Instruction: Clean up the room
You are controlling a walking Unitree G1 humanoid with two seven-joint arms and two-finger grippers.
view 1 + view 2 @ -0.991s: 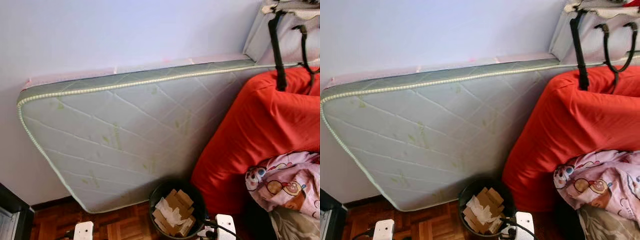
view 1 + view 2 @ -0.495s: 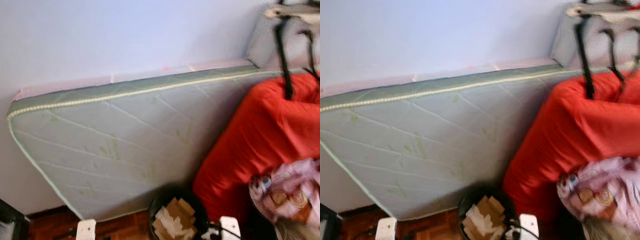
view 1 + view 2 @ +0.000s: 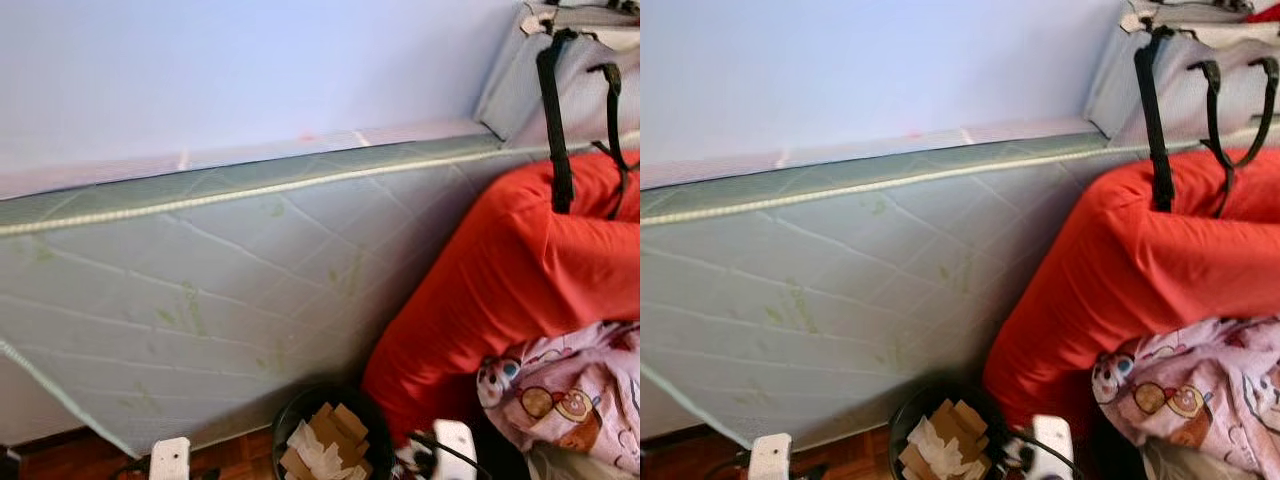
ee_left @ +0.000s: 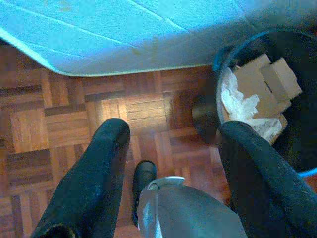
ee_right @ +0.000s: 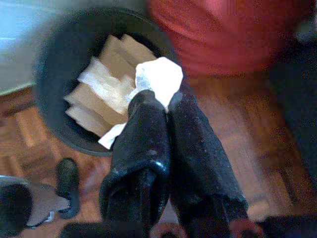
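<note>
One mattress (image 3: 200, 300) leans across the left and middle of the head view. One red cushion (image 3: 500, 290) fills the right side, with one grey bag (image 3: 580, 70) at the upper right carrying two black straps (image 3: 553, 110). One pink printed blanket (image 3: 570, 390) sits at the lower right. One black bin (image 3: 290, 420) stands at the bottom centre, holding several cardboard pieces (image 4: 267, 84) and some white paper (image 4: 237, 101). One white tissue (image 5: 158, 79) sits at the tips of two black fingers (image 5: 148, 129). Two grippers show, one per wrist view.

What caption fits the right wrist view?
Right gripper shut on white crumpled paper, poised above the dark bin.
</note>
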